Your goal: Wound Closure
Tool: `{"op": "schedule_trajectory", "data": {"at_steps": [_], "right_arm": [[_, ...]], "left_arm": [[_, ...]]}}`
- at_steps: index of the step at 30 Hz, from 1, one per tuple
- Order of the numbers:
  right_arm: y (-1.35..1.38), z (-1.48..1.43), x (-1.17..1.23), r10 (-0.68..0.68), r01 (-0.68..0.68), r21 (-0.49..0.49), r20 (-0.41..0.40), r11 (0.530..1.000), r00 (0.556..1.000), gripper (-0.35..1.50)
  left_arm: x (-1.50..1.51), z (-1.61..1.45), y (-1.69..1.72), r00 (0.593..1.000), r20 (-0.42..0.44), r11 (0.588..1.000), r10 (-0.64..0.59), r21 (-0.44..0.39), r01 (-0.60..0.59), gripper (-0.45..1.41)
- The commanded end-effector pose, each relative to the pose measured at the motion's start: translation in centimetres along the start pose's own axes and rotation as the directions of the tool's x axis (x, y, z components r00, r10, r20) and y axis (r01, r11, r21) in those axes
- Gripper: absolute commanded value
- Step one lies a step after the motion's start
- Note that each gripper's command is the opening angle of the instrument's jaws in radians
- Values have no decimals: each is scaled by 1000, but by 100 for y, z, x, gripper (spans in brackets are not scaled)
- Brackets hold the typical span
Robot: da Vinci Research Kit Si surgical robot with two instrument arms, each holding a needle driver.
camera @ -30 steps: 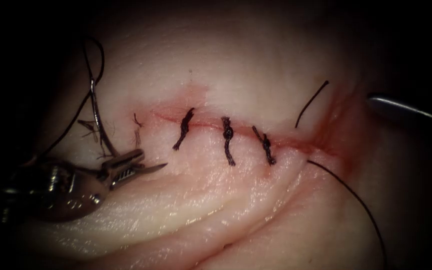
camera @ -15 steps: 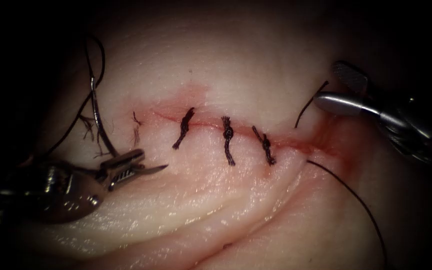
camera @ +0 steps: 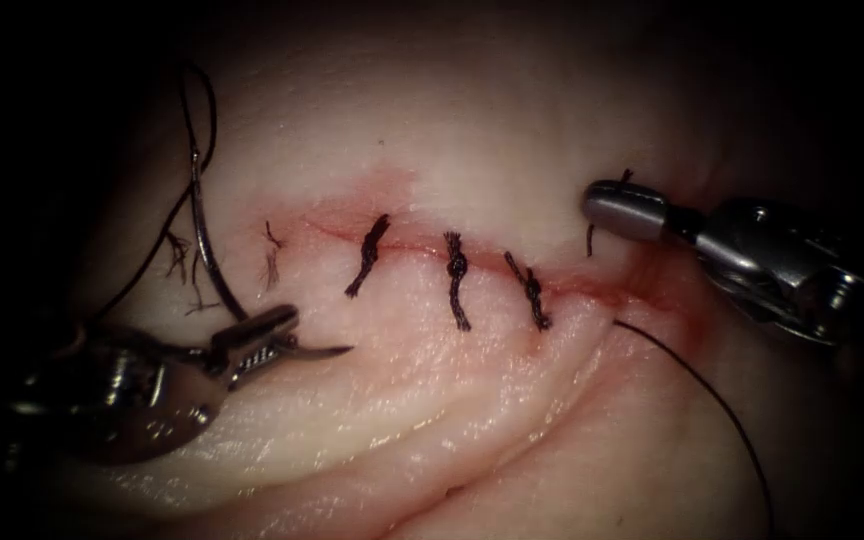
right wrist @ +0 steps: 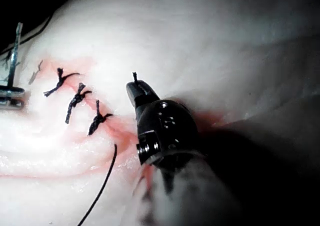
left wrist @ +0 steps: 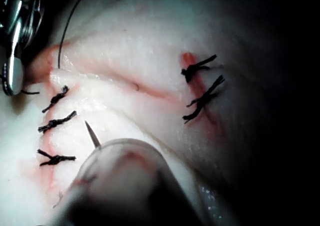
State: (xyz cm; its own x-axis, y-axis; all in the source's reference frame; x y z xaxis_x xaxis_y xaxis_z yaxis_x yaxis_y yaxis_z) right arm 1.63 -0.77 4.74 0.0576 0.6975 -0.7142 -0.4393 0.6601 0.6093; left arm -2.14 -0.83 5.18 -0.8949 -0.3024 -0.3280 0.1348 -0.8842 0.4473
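Lower left of the frame: left claw (camera: 272,335) clamped tight on the needle (camera: 202,250), close behind the point. Sharp tip poking out to the right, bare, clear of the tissue (camera: 472,130). Rest of the curve sweeping up and away toward the upper left, all of it outside the tissue, left of the cut (camera: 412,245). Dark thread looping off the needle's far end up in that upper left corner.

Over to the right edge: right claw (camera: 617,208) coming in just above the right end of the cut, closed down on the short thread end (camera: 589,240). One stub sticking out above the closed claw, another hanging just below it toward the cut.

Middle of the frame: three dark stitches (camera: 455,280) across the cut, side by side, knots sitting on the line. Red fluid (camera: 657,285) pooled around the cut's right end, under the right claw. Lower right: long strand of thread (camera: 722,402) leaving the tissue just below that end and arcing down to the bottom edge.
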Motion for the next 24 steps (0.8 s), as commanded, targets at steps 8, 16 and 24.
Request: {"op": "schedule_trajectory", "data": {"at_steps": [8,16,24], "right_arm": [[2,0,36,-9,9,-1,-15,1000,1000,-35],[0,-1,46,-9,9,-3,-14,1000,1000,-35],[3,-1,53,0,0,-1,-21,1000,1000,-35]], "left_arm": [[1,6,2,999,19,999,30,-11,-30,-45],[3,5,3,999,29,998,46,-33,-45,-45],[3,4,4,998,40,997,54,-50,-52,-45]]}}
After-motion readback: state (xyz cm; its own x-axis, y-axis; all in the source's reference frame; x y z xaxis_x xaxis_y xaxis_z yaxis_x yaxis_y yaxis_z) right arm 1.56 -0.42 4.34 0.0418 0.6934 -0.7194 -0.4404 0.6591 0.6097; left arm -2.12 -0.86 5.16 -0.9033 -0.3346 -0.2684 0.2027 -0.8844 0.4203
